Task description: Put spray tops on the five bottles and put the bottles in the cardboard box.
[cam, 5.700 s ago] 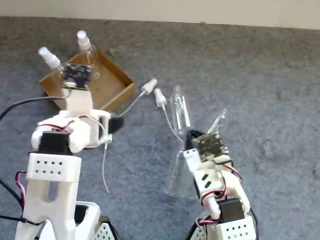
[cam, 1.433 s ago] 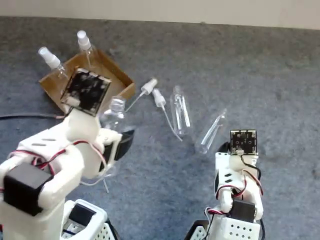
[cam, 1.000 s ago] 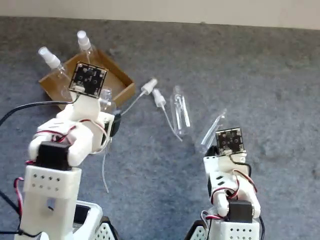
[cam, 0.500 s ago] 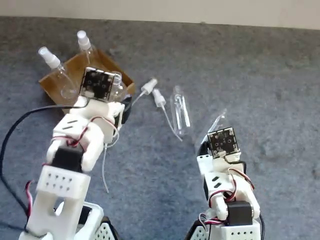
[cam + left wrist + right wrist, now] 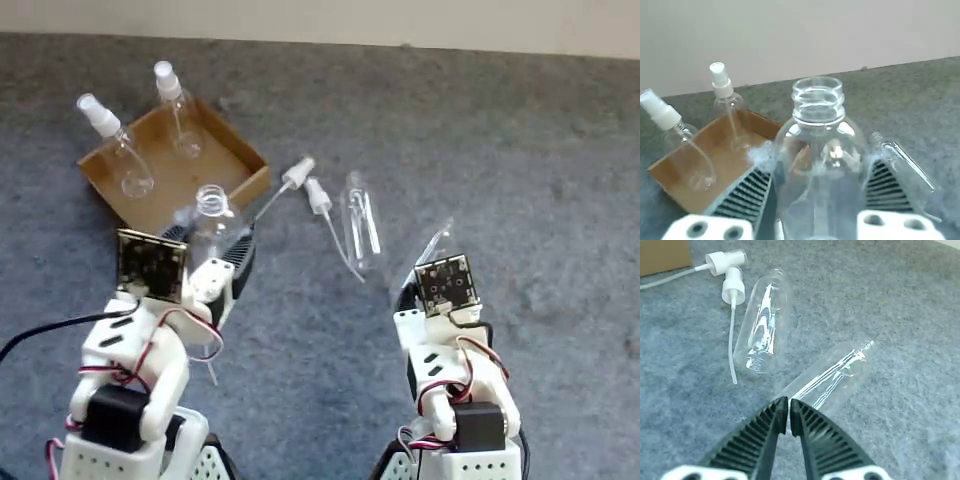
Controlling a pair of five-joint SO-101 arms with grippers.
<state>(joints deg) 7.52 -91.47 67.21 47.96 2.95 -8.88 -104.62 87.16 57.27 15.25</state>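
Note:
My left gripper (image 5: 820, 205) is shut on a clear, topless bottle (image 5: 818, 145), held upright just in front of the cardboard box (image 5: 715, 150). In the high view that bottle (image 5: 211, 212) stands at the box's (image 5: 225, 150) near edge, with the left gripper (image 5: 218, 255) below it. Two bottles with spray tops (image 5: 100, 116) (image 5: 167, 82) stand in the box. Two loose spray tops (image 5: 726, 260) (image 5: 733, 288) lie beside two clear bottles lying on their sides (image 5: 762, 332) (image 5: 832, 371). My right gripper (image 5: 788, 409) is shut and holds nothing, its tips at the nearer lying bottle's base.
The surface is grey carpet (image 5: 540, 170) with free room at the right and far side. A thin white tube (image 5: 210, 370) lies on it by the left arm's base. A pale wall (image 5: 400, 20) borders the far edge.
The left arm has risen a little, lifting the bottle by the box's near edge. The right arm has shifted only a little, staying by the lying bottle.

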